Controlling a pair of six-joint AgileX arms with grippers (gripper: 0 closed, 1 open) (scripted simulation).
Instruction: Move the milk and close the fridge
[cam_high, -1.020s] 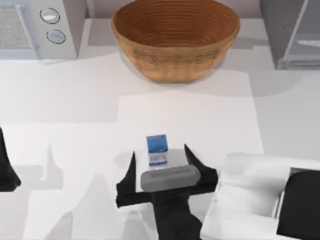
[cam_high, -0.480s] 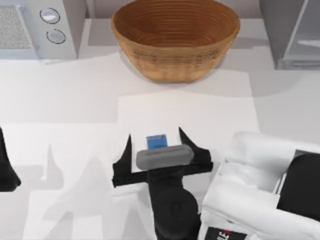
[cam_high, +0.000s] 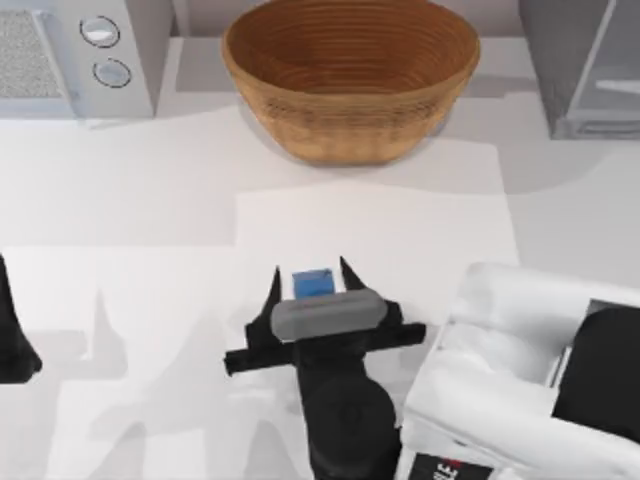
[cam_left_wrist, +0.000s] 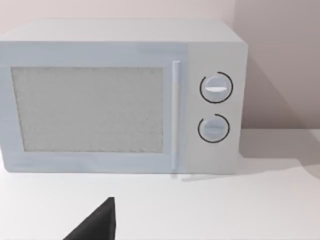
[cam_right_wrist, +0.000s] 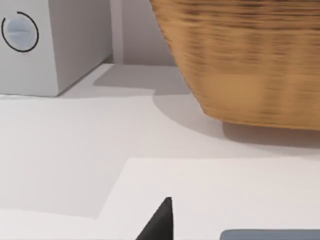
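Just milk (cam_high: 313, 283), blue top up

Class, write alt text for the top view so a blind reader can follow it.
The right gripper closes around the milk near the table's front. Behind stand a woven basket, a white microwave at left and the grey fridge at right; the left gripper sits at the left edge.

I see the milk (cam_high: 313, 283) showing a blue top, flanked by my right gripper's (cam_high: 310, 283) black fingers under a grey bar. At upper centre the basket (cam_high: 350, 75) is golden-brown with ribbed weave. The microwave (cam_left_wrist: 120, 97) is white with a speckled grey window; the fridge (cam_high: 580, 65) is plain grey with a pale door.
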